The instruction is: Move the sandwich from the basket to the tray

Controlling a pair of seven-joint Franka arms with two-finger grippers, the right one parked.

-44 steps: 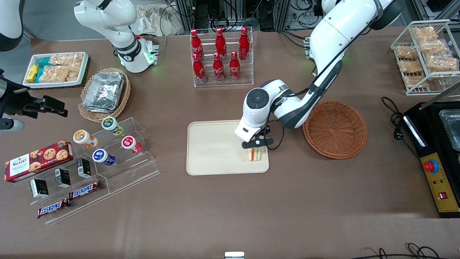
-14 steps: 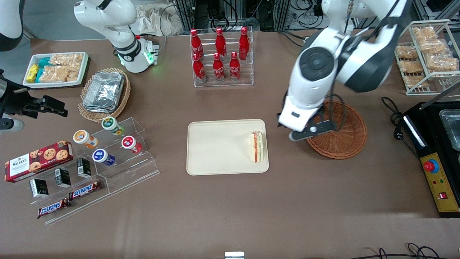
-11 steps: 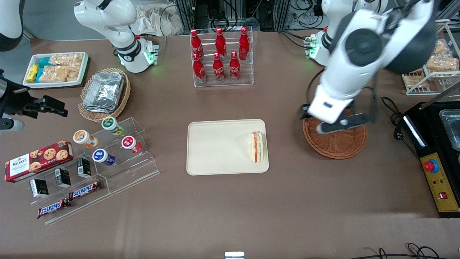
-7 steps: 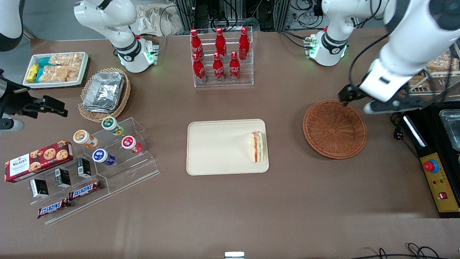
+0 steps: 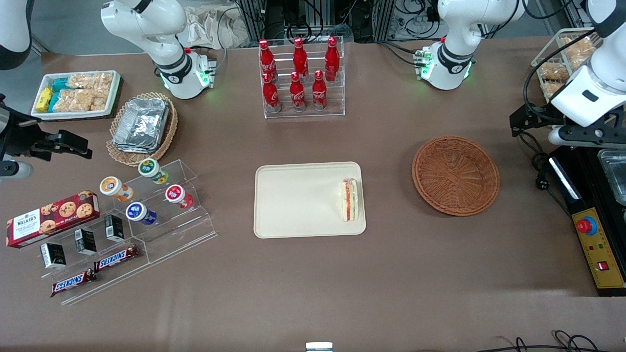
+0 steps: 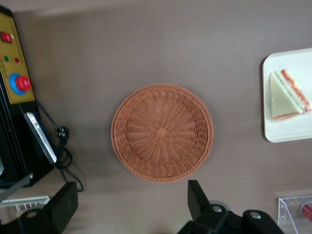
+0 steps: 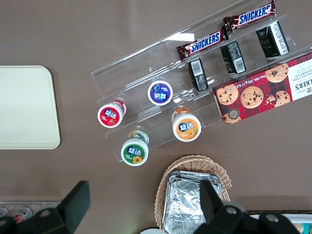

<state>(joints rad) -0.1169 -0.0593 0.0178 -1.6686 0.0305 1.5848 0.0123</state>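
1. The gripper [image 5: 555,128] hangs high at the working arm's end of the table, beside a black appliance [image 5: 594,195]; its fingers [image 6: 63,207] are spread wide, holding nothing.
2. Nearest to it, toward the parked arm's end, sits the basket [image 5: 456,175], with nothing in it; the wrist view shows bare weave [image 6: 162,131].
3. Farther from the gripper the same way lies the tray [image 5: 298,200], apart from the basket.
4. The sandwich [image 5: 350,199] lies on the tray along the short rim nearest the basket, well apart from the gripper; its red and green filling faces up [image 6: 287,93].
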